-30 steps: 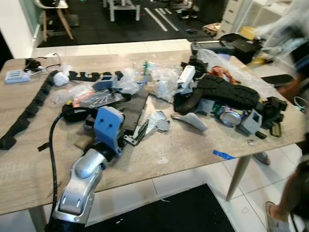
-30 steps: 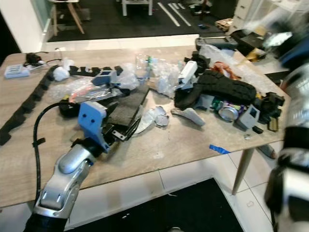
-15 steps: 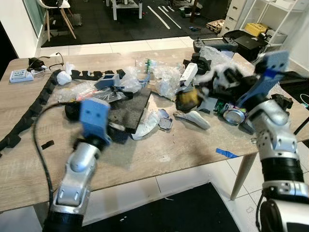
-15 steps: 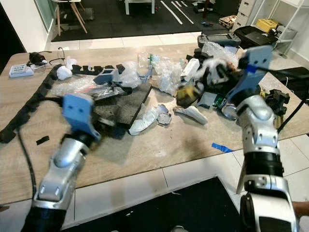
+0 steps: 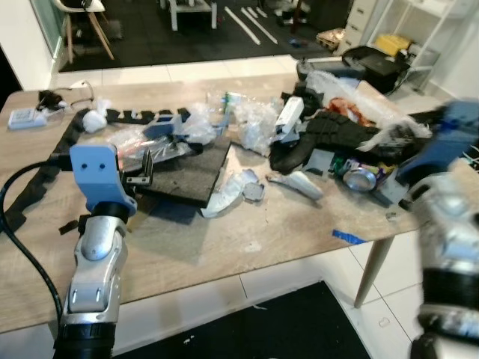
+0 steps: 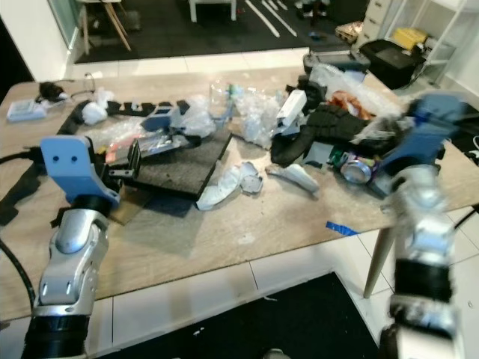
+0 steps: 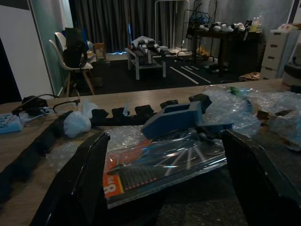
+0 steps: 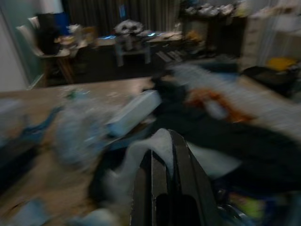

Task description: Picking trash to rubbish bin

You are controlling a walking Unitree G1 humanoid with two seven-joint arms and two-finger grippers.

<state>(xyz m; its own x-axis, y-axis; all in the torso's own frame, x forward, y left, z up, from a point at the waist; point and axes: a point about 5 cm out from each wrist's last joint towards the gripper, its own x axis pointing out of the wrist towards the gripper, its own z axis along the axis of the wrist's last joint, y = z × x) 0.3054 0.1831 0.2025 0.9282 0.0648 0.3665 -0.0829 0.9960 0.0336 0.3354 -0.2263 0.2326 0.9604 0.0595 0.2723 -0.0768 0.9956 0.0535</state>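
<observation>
Trash is heaped over a wooden table [image 5: 284,232]: clear plastic bags [image 5: 254,123], a crumpled white wrap [image 5: 223,198], a drink can [image 5: 360,179] and a black rubber tread [image 5: 352,138]. My left gripper [image 5: 146,168] hovers open at the near left edge of a dark foam pad [image 5: 187,172]. Its wide-apart fingers [image 7: 80,188] frame a red packet in clear film [image 7: 160,165]. My right gripper [image 8: 164,143], blurred, is over the table's right end. It is shut, and a piece of clear plastic [image 5: 389,134] trails from its tips.
A black segmented strip [image 5: 52,161] runs along the table's left side, and a white charger box [image 5: 22,117] lies at the far left corner. Blue tape [image 5: 346,238] sticks near the front edge. Beyond the table are white floor tiles, a chair [image 5: 82,19] and shelves [image 5: 419,30].
My left arm has drawn back to the left, off the pad's front. My right arm came in over the clutter, then pulled right with clear plastic. The camera shifted slightly.
</observation>
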